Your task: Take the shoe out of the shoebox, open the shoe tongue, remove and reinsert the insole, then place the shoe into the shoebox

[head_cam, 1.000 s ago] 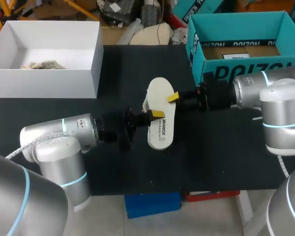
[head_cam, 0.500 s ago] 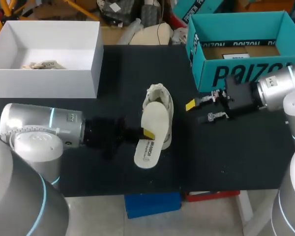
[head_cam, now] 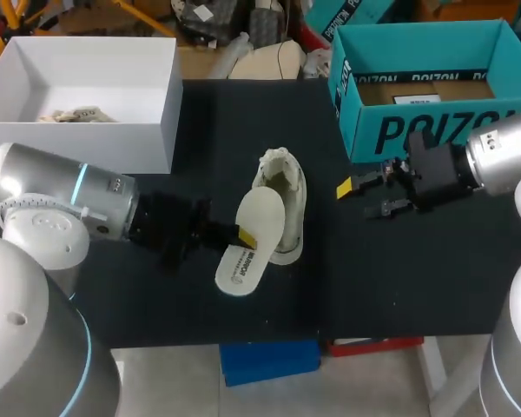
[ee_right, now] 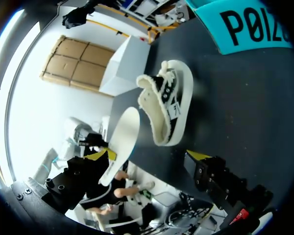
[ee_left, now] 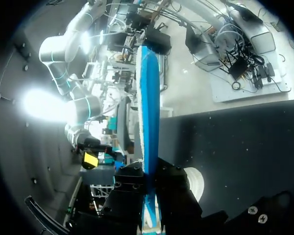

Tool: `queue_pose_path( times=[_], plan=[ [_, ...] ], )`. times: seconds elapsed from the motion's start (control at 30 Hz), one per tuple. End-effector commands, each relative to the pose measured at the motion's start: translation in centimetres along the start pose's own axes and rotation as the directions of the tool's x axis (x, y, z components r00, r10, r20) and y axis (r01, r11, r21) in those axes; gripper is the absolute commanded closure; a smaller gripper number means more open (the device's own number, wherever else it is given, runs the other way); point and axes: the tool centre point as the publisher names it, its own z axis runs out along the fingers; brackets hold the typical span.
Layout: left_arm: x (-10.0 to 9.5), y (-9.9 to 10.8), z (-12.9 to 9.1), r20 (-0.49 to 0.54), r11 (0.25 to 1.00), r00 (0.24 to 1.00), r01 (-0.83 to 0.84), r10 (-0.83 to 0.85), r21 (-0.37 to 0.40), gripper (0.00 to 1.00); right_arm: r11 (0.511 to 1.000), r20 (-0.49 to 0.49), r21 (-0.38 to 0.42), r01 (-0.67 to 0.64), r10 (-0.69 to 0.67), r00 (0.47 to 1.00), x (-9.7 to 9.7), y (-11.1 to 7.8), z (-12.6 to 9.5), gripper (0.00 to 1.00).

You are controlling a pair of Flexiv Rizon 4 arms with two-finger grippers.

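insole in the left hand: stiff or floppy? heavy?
Probably fairly stiff: the insole, pinched at its side by the left hand, juts out both ways with no visible sag, and the left wrist view shows a straight edge. Likely light, being so thin. Flat, so unlikely to roll, though it might pivot in such a narrow pinch.

Left claw clamped, right claw spread.

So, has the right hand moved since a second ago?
Yes. The right hand has drawn back off the shoe, toward the teal shoebox front.
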Motion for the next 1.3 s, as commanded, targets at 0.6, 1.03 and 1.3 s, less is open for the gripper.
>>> queue_pose_path(
  times=[0.6,1.03,1.3],
  plan=[
    [2.0,-3.4,-1.3,-0.175,0.969,0.965,0.217,-0.195,0.117,1.0,0.985,0.245,-0.157,0.065,-0.025,0.969,0.4,-4.3,-3.6,0.0],
    [0.9,-1.7,0.2,-0.373,0.972,0.921,0.181,-0.113,0.152,1.0,0.985,0.269,-0.163,0.064,-0.019,0.963,0.4,-4.9,-4.1,0.0],
    [1.9,-0.2,2.0,-0.449,0.964,0.877,0.242,-0.17,0.108,1.0,0.985,0.269,-0.163,0.064,-0.019,0.963,0.4,-4.9,-4.1,0.0]
  ],
)
